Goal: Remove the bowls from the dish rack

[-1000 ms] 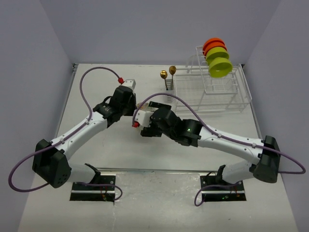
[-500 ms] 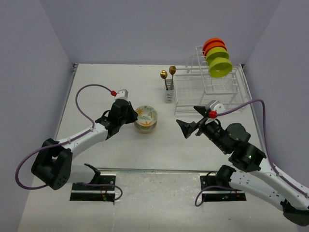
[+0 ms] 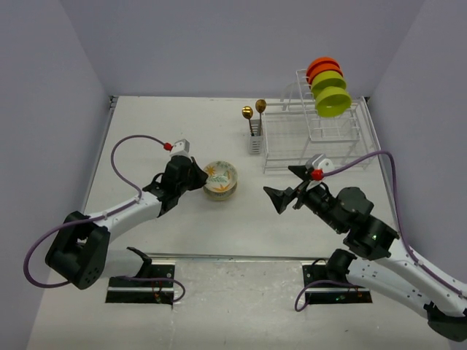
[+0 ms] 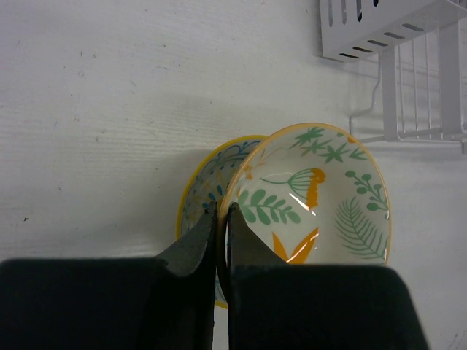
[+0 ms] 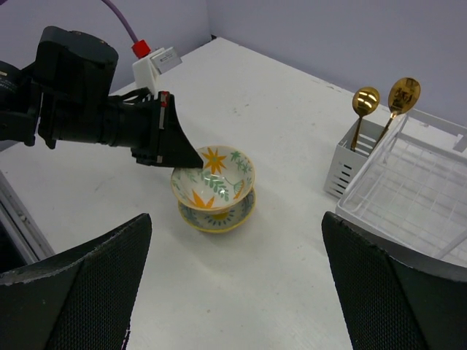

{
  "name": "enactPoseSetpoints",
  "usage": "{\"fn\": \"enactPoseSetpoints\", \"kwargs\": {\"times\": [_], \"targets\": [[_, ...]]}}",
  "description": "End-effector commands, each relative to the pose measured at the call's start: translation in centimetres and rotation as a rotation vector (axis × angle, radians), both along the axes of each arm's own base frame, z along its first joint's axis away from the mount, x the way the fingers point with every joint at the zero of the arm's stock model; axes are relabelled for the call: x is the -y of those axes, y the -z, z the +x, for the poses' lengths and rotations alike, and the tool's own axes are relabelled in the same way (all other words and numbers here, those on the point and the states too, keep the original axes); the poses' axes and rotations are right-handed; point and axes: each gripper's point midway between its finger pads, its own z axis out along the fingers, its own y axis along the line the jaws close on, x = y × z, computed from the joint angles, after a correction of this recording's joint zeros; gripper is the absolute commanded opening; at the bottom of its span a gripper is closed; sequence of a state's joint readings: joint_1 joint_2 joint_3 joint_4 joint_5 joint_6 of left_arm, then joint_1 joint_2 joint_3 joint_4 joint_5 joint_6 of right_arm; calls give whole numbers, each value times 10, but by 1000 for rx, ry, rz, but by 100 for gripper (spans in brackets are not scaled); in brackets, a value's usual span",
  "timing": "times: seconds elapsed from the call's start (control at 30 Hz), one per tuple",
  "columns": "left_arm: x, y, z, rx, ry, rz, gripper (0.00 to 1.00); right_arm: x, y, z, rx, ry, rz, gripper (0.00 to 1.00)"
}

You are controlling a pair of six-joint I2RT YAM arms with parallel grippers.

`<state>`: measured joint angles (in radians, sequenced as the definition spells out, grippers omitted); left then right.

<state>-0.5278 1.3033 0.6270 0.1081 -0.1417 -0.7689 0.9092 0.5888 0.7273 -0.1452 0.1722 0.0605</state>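
Two cream floral bowls sit stacked on the table, the upper bowl (image 3: 221,175) (image 4: 314,193) (image 5: 213,179) slightly tilted inside the lower bowl (image 4: 198,191) (image 5: 219,214). My left gripper (image 3: 203,176) (image 4: 222,213) (image 5: 175,149) is shut on the near-left rim of the upper bowl. To the right of the stack, my right gripper (image 3: 283,191) (image 5: 237,281) stands wide open, holding nothing and pointing at the bowls. On the upper tier of the white dish rack (image 3: 321,142) (image 5: 419,193) stand orange bowls (image 3: 322,68) and lime-green bowls (image 3: 333,100) on edge.
Two gold spoons (image 3: 254,110) (image 5: 384,98) stand in the small white caddy (image 3: 255,143) (image 5: 349,166) (image 4: 379,25) at the rack's left side. The rack's lower basket (image 4: 427,95) lies to the right of and behind the stacked bowls. Grey walls enclose the table on three sides.
My right arm has drawn back to the right from the middle of the table, uncovering the floral bowls. My left gripper has shifted slightly toward me, still shut on the rim.
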Motion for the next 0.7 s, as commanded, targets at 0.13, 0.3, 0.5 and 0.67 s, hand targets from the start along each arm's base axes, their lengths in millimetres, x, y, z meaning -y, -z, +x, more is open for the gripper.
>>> {"fn": "enactPoseSetpoints", "kwargs": {"times": [0.13,0.3,0.5,0.67], "targets": [[7,-34,13,119,-8,-106,0,-4,2,-10,6,-56,27,99],[4,-27,12,114,-10,-102,0,-2,3,-15,14,-71,43,99],[6,-25,13,114,1,-103,1,-5,5,-17,10,-90,36,99],[8,-16,13,85,5,-92,4,-7,12,-16,2,-94,24,99]]}}
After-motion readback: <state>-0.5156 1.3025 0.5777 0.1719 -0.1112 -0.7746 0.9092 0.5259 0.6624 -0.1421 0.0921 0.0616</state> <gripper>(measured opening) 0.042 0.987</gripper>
